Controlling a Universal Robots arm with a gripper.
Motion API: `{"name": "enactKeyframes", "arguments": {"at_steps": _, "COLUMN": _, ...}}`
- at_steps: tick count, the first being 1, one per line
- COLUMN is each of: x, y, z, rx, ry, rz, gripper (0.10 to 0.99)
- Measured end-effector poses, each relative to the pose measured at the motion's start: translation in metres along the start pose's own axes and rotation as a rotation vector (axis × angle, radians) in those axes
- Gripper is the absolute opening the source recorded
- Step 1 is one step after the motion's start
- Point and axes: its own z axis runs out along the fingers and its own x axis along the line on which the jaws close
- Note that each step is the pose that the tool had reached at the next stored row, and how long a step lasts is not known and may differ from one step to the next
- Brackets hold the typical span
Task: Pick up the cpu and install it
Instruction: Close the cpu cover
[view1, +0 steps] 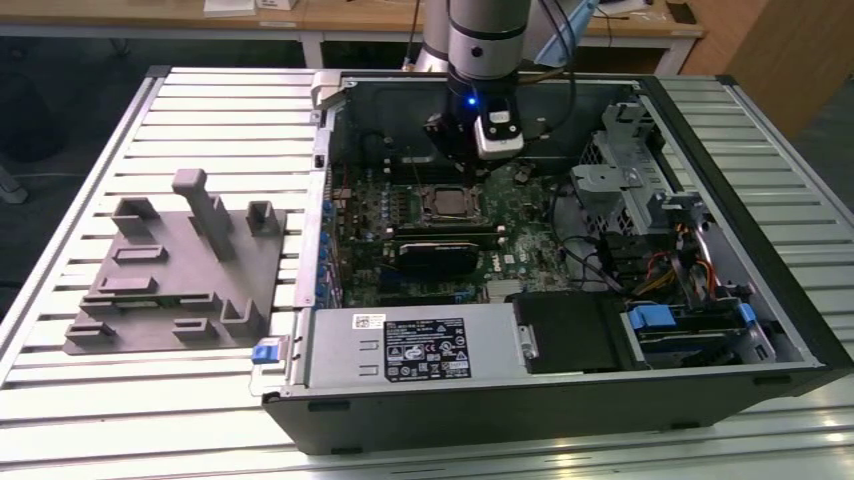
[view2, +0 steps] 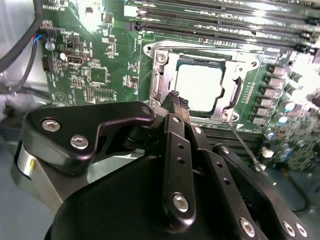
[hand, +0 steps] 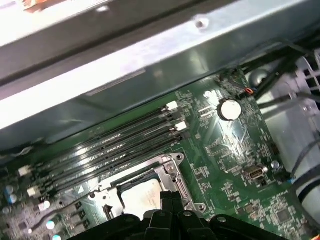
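closest, in the second wrist view, my hand (view2: 177, 100) is pressed together and empty; the cpu (view2: 202, 85) lies in the socket (view2: 159, 80). first wrist view agrees. exterior view: hand over the case (view1: 534, 420). it seems light, fragile; take its edges.

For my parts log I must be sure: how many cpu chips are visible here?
1. The cpu lies inside the square metal-framed socket on the motherboard, close to the gripper. Another could be hidden under the arm.
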Motion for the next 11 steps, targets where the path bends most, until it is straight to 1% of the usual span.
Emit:
{"name": "enactKeyframes", "arguments": {"at_steps": 7, "x": 0.0002, "y": -0.0001, "z": 0.0000, "rx": 0.001, "ry": 0.0020, "rz": -0.120, "gripper": 0.106}}
{"name": "enactKeyframes", "arguments": {"at_steps": 10, "x": 0.0003, "y": -0.0001, "z": 0.0002, "rx": 0.003, "ry": 0.0021, "rz": -0.171, "gripper": 0.106}}
{"name": "enactKeyframes", "arguments": {"at_steps": 11, "x": 0.0003, "y": -0.0001, "z": 0.0003, "rx": 0.005, "ry": 0.0016, "rz": -0.184, "gripper": 0.106}}
